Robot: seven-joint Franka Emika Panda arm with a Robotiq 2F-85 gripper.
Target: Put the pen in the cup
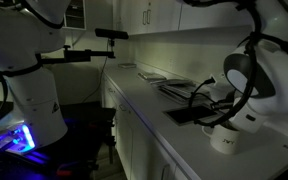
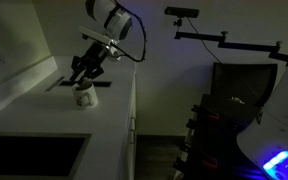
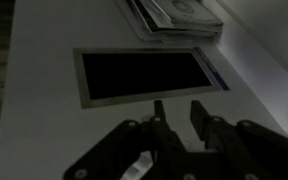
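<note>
The white mug (image 1: 224,139) stands on the white counter, and it also shows in an exterior view (image 2: 84,97). My gripper (image 1: 210,104) hangs just above and beside it in both exterior views (image 2: 85,72). In the wrist view the two dark fingers (image 3: 179,116) stand a narrow gap apart, with part of the mug showing between them. The mug is mostly hidden in the wrist view. I cannot see the pen in any view. The scene is very dark.
A dark rectangle framed in metal is set into the counter just beyond the fingertips, and it also shows in an exterior view (image 1: 187,114). A stack of papers (image 3: 174,15) lies behind it. The counter's front edge (image 1: 149,115) runs alongside. A sink (image 2: 29,155) is set into the counter.
</note>
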